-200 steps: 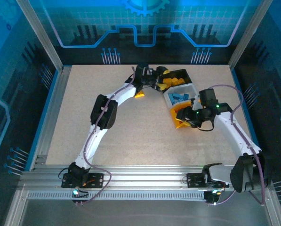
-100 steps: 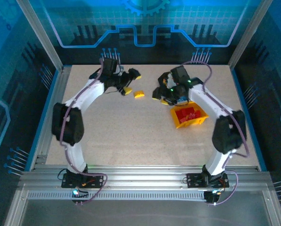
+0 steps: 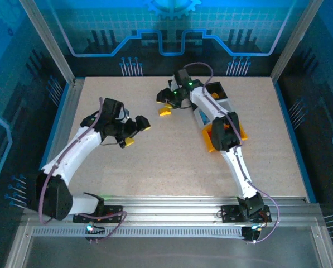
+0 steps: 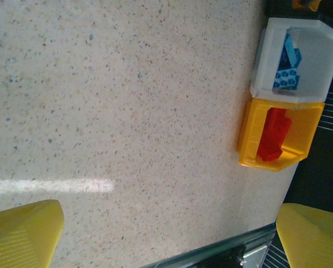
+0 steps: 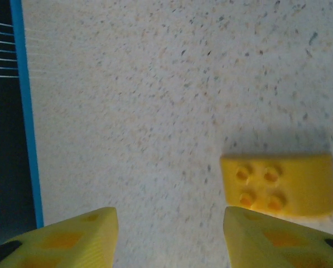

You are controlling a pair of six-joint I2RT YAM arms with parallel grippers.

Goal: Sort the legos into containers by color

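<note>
Nearest, the left hand (image 3: pixel 137 130) hangs empty, fingers (image 4: pixel 21 231) spread. Farther out, the right hand (image 5: pixel 167 223), fingers apart and empty, hovers off-centre of the yellow lego (image 5: pixel 276 184) lying on the counter (image 3: pixel 155 162); centre the brick between both fingers before closing.

the left arm (image 3: pixel 71 156) and right arm (image 3: pixel 241 167) have white links, black joints, thin purple cables (image 3: pixel 202 66) and yellow fingertips (image 4: pixel 21 231).

Glossy speckled table (image 4: pixel 127 111), smooth plastic pieces.
Its top looks grainy and somewhat shiny; the yellow brick (image 5: pixel 278 185) and yellow bin (image 4: pixel 246 137) are smooth plastic, the white bin (image 4: pixel 261 61) milky translucent, the frame rails (image 3: pixel 172 215) brushed metal.
</note>
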